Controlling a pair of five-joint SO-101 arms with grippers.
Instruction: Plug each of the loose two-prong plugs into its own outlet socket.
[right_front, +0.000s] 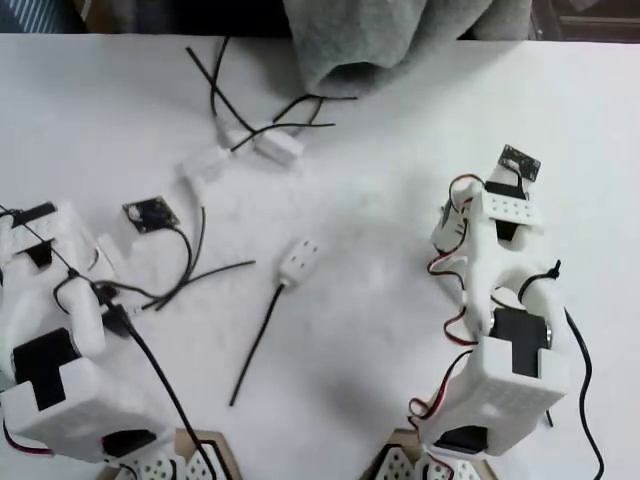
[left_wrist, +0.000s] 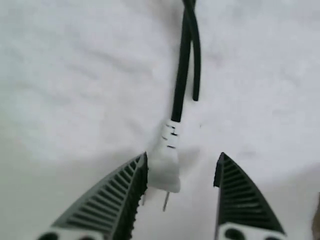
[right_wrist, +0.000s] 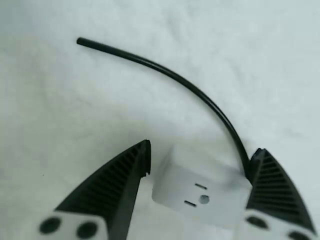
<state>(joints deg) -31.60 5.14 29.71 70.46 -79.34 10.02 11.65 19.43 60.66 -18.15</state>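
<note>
Our left hand (left_wrist: 182, 159) is released, its two ribbed fingers (left_wrist: 117, 197) spread to either side of a white two-prong plug (left_wrist: 164, 162). One finger sits right against the plug's body, and the other stands off with bare tabletop (left_wrist: 75, 75) between. The plug lies flat with its prongs (left_wrist: 165, 201) pointing back toward the wrist and its black cord (left_wrist: 182, 75) running away. We judge the hand is lined up to close across the body and leave the prongs free for insertion.

Our right hand (right_wrist: 203, 149) is likewise released, straddling a white socket (right_wrist: 200, 192) that rests on the tabletop with its slots turned up toward the camera. The socket's cord (right_wrist: 165, 71) curves off to a cut end. That stance reads to us as a brace: closed on the block, the hand could keep it from sliding when a plug is pushed in.

Farther out, in the high view, a second socket (right_front: 299, 258) lies mid-tabletop, well apart from both arms. Near the far edge, small white pieces (right_front: 276, 146) with tangled cords lie just before a grey cloth (right_front: 390, 40). Whether they are plugs or sockets we cannot tell.
</note>
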